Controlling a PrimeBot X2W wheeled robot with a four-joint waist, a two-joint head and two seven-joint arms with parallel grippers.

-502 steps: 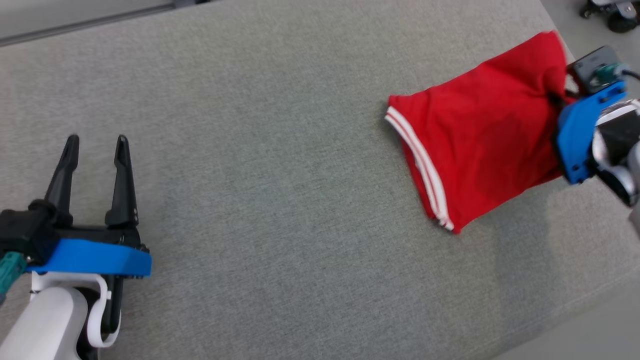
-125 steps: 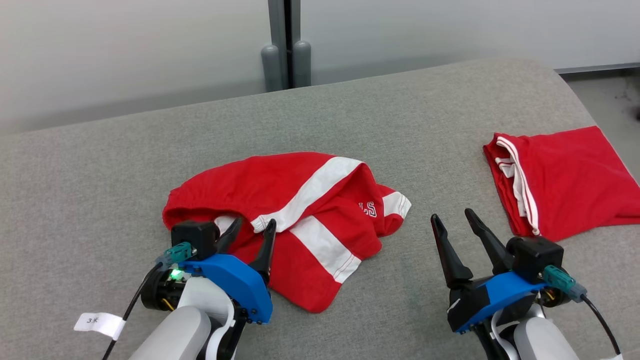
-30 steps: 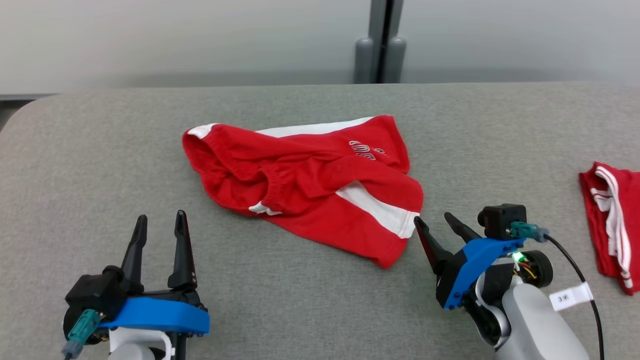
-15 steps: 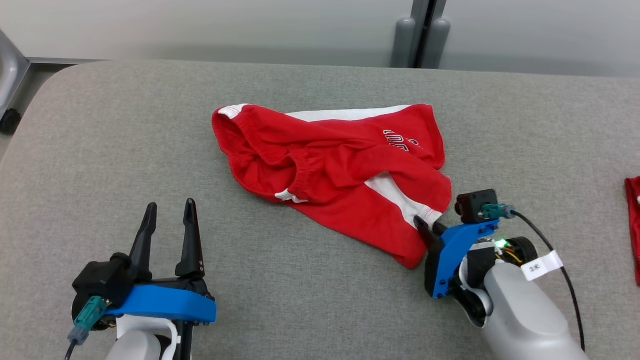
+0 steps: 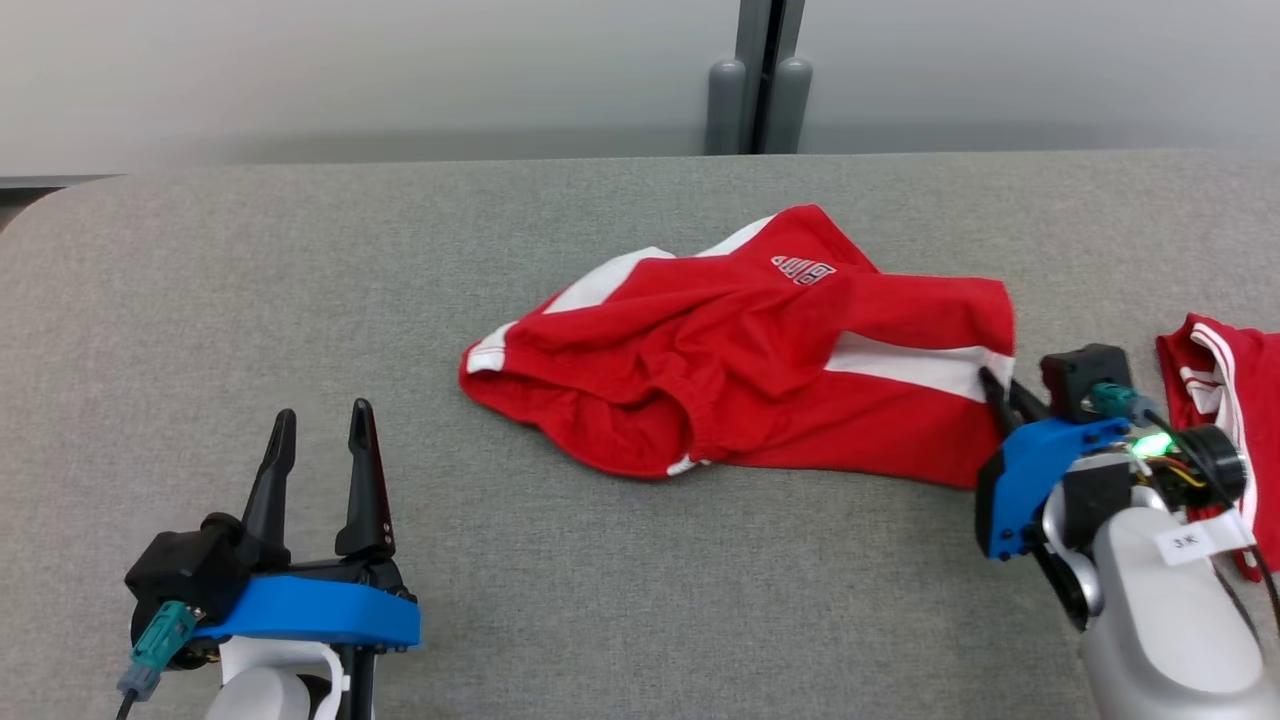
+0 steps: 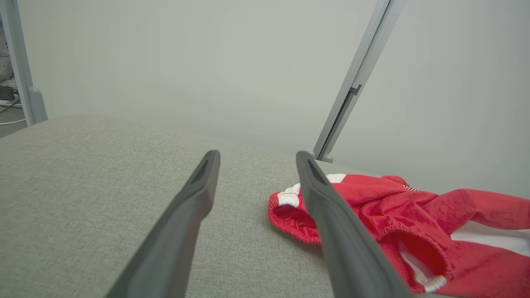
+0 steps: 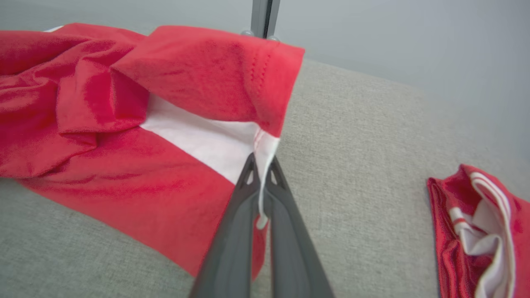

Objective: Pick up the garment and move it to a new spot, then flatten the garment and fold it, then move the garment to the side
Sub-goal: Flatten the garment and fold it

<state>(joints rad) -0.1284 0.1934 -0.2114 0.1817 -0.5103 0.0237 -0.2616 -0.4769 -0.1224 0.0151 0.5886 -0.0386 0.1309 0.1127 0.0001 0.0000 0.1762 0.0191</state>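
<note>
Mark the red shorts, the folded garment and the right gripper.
red shorts (image 5: 760, 400), head view, red middle.
folded garment (image 5: 1260, 390), head view, red part.
right gripper (image 7: 261, 165), right wrist view, between fingertips shut on the shorts' hem.

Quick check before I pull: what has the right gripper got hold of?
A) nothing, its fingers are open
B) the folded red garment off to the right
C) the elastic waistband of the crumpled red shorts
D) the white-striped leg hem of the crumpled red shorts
D: in the right wrist view the right gripper is shut on the hem edge of the crumpled red shorts, right where the white stripe ends.
</note>
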